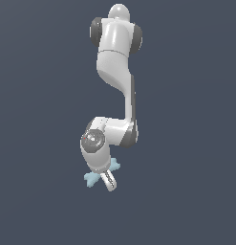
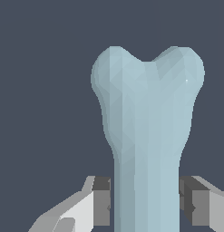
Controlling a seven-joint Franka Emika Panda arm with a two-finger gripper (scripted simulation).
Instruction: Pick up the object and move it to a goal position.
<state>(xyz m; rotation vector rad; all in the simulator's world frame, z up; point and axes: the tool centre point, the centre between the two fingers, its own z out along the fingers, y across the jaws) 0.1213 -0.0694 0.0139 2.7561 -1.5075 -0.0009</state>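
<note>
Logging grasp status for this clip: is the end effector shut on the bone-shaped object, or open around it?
Cannot tell for certain. The end effector straddles the object's thin shaft with fingers close on both sides, but contact isn't clearly visible.

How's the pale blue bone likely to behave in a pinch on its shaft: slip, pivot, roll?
The bone looks rigid, a faceted solid, so it probably won't flex. Its shaft sits between the fingers of the gripper, with knobbed ends beyond them; a loose pinch might let it pivot. The rounded shaft could roll if pushed, though the forked ends should check that.
</note>
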